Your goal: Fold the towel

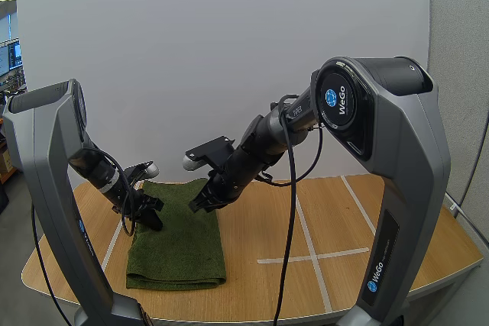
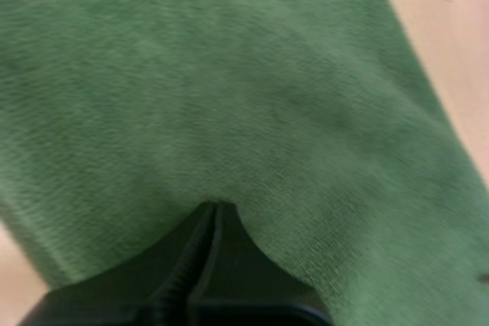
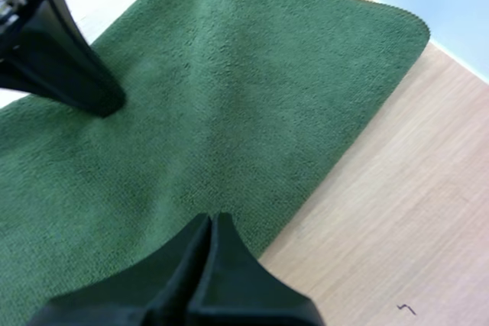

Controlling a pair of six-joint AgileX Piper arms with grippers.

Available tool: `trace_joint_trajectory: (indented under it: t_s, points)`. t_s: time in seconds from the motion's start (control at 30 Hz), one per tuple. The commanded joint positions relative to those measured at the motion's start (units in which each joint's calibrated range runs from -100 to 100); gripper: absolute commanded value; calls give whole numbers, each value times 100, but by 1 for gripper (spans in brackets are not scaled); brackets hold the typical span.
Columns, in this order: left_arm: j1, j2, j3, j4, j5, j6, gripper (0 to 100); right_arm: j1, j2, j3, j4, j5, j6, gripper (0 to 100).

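A: Starting at the left, what are the left jaws doing?

B: They're closed together into one dark wedge, tip down on the left edge of the dark green rectangular terry towel (image 1: 177, 242). In the left wrist view the tip presses into the pile, and I see no cloth pinched between the fingers.

A: And the towel itself?

B: It lies flat on the light wooden counter (image 1: 351, 211), towards its left side, with its long way running from the back to the near edge. The near edge looks thick and rounded, so I judge it is already doubled over at least once.

A: How will it handle?

B: Soft, light and limp, I'd say. The fuzzy pile should grip well rather than slip, but the cloth will sag and drag if it is lifted by a single point. The best place to take hold is a corner or an open edge, with all layers pinched together. Both arms should take matching corners so the fold lands square.

A: Further right?

B: The right jaws are also pressed together on nothing. Their tip hovers just inside the towel's right edge, in the far half. In the right wrist view the left jaws sit across the cloth from them.

A: Beyond that?

B: Bare counter with white tape lines (image 1: 313, 256), apart from the towel.
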Motion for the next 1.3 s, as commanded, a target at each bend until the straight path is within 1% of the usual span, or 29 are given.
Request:
trace_joint_trajectory:
  t_s: [0.0,0.07,0.23,0.47,0.5,0.77,0.97,1.07,1.17,1.27]
  points:
    - [4,-160,390,-78,-1938,152,0,-140,123,-40,39,353,1,0]
    - [4,-160,390,-87,-2269,152,0,-140,123,-40,39,413,1,0]
    - [4,-296,390,-238,-1498,327,0,-132,123,-40,253,421,-61,0]
    - [4,-668,390,-346,-938,341,0,-126,348,-58,964,-204,-623,0]
    - [4,-668,390,-346,-872,341,0,-126,452,-127,976,-224,-636,0]
    - [4,-668,574,-335,-922,274,0,-126,1316,-1007,976,-224,-636,0]
    - [4,-668,1112,-121,-1833,334,0,-126,1712,-1239,976,-290,-636,0]
    - [4,-668,1314,-35,-2142,381,0,-126,1781,-1239,856,-312,-636,0]
    - [4,-668,1400,8,-2106,378,0,-126,1841,-1239,635,-312,-541,0]
    - [4,-668,1402,23,-1885,378,0,-142,1854,-1239,294,-277,-293,0]
